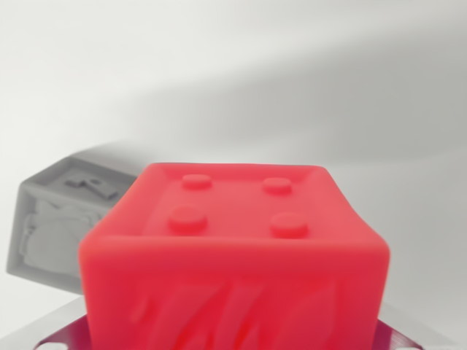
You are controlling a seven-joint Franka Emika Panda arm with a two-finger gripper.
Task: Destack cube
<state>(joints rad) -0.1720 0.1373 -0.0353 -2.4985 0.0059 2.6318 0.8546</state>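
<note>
A red cube (233,255) fills the lower middle of the wrist view, very close to the camera. Its upper face carries four round studs and its near face has a raised pattern. Behind it, toward the wrist view's left, a grey cube (55,219) sits on the white surface, partly hidden by the red one. The two cubes stand apart, not stacked. My gripper's fingers are hidden by the red cube. Only thin metal edges (44,337) tinted red show under the cube at the bottom corners, so I cannot see whether the fingers hold it.
A plain white surface (306,87) spreads behind and to the right of the cubes, crossed by a soft grey shadow band. Nothing else shows.
</note>
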